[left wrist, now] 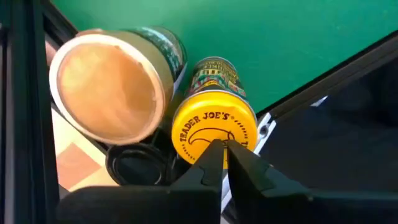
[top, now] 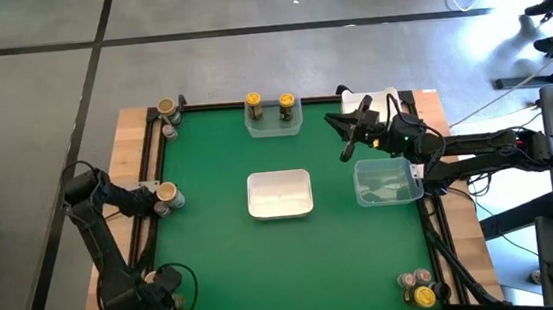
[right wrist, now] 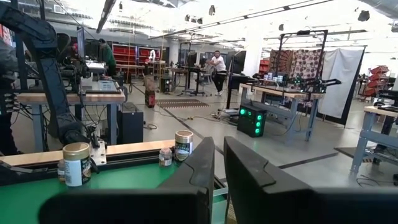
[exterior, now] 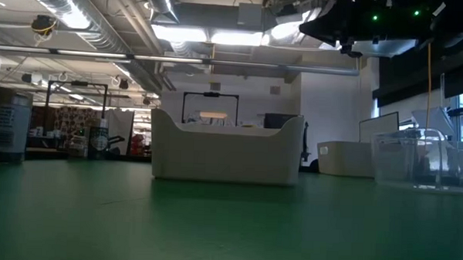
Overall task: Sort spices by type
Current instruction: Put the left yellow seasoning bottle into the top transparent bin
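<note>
At the worktop's left edge, the left gripper [left wrist: 219, 163] was closed beside, not around, the yellow-capped jar [left wrist: 214, 127]. It should be reopened and centred. The right gripper [right wrist: 219, 163] was closed, empty.

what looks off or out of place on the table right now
The left hand is shut against the yellow-capped Trader Joe's jar at the table's left edge, with nothing visibly between its fingers. Nothing is spilled.

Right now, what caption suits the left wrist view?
Closed left fingers meet a yellow-capped spice jar beside a tan-capped jar.
</note>
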Motion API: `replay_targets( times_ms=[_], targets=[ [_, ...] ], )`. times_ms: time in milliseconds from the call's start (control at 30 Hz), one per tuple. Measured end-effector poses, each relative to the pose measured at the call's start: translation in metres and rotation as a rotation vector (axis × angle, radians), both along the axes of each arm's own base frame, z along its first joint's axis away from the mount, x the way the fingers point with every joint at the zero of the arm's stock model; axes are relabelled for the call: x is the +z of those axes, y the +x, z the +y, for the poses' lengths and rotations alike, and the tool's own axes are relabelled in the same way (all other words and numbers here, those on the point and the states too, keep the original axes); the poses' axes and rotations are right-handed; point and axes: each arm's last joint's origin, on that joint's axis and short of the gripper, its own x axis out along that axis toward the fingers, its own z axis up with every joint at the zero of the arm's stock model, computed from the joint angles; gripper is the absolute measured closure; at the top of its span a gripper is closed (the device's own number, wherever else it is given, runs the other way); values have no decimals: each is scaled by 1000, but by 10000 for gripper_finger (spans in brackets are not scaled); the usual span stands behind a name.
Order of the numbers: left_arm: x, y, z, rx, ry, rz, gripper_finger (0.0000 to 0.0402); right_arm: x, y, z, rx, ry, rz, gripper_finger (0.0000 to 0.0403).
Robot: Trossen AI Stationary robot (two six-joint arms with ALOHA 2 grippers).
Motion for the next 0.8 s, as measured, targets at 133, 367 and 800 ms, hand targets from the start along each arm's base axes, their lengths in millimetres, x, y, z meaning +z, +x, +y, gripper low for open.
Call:
replay_targets(
  times_ms=[133, 367, 800],
  targets=[
    [-1, -1, -1, -8, 0, 11, 399, 0, 0, 0, 0, 0, 0, 364],
    [-15, -3, -2, -35, -22, 2, 396, 0, 0, 0, 0, 0, 1, 364],
    [-16, -2, 3, -44, 73, -86, 400, 0, 0, 0, 0, 0, 2, 364]
  ],
)
